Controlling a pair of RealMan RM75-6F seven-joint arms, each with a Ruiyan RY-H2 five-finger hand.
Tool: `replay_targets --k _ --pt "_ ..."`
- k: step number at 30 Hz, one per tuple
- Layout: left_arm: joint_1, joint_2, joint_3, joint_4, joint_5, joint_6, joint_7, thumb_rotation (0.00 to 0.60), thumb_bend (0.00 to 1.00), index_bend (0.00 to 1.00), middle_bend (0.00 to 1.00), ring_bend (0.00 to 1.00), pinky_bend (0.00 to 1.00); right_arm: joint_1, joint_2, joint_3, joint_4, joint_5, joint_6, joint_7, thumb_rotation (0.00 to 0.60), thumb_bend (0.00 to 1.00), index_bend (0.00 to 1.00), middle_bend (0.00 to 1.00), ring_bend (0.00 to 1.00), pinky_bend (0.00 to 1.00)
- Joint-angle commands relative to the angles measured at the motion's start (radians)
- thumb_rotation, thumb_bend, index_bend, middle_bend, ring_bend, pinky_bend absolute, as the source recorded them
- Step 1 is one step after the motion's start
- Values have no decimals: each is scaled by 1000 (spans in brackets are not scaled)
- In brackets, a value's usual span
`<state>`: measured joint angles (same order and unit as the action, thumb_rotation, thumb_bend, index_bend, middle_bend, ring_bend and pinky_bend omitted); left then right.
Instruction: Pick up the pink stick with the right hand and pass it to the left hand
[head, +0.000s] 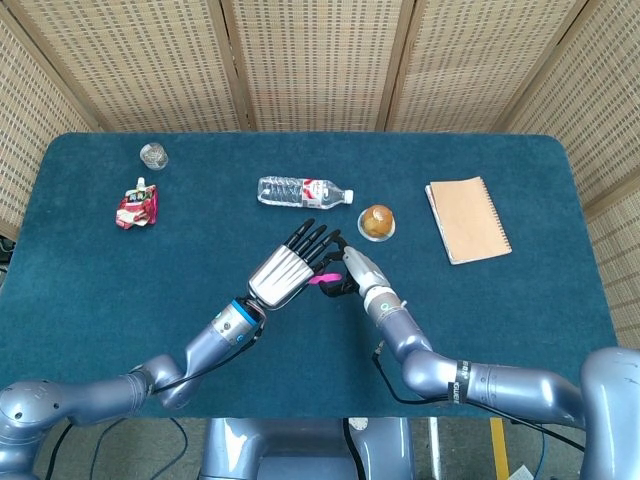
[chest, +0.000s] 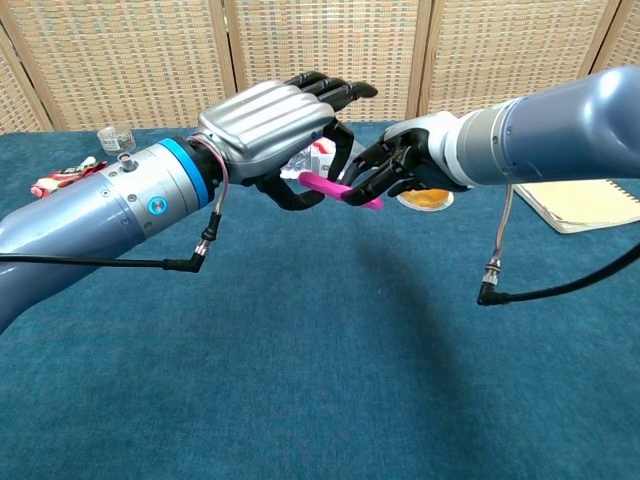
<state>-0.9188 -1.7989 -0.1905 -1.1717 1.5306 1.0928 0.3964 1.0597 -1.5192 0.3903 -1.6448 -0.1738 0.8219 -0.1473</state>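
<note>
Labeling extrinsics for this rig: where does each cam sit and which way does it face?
Head view: high above the near table edge, looking steeply down at the blue table; both forearms enter from the bottom, left hand meeting right hand.
Chest view: above the hands, looking obliquely down across the table toward the wicker screen; both forearms fill the frame.
Shared: both hands, the pink stick held by the right hand, the bottle, bun and notebook.
</note>
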Motion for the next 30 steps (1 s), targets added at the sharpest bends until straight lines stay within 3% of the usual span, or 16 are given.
replay_targets --k 1,30 --pt "-1 -7 1 6 -3 3 7 600 361 557 0 0 0 -1 1 -1 -2 -2 -1 3 600 582 659 59 0 0" --pt "-10 -9 -2 -21 -30 -5 -76 600 353 540 0 0 0 0 12 -16 -1 -14 -18 33 600 585 663 59 0 0"
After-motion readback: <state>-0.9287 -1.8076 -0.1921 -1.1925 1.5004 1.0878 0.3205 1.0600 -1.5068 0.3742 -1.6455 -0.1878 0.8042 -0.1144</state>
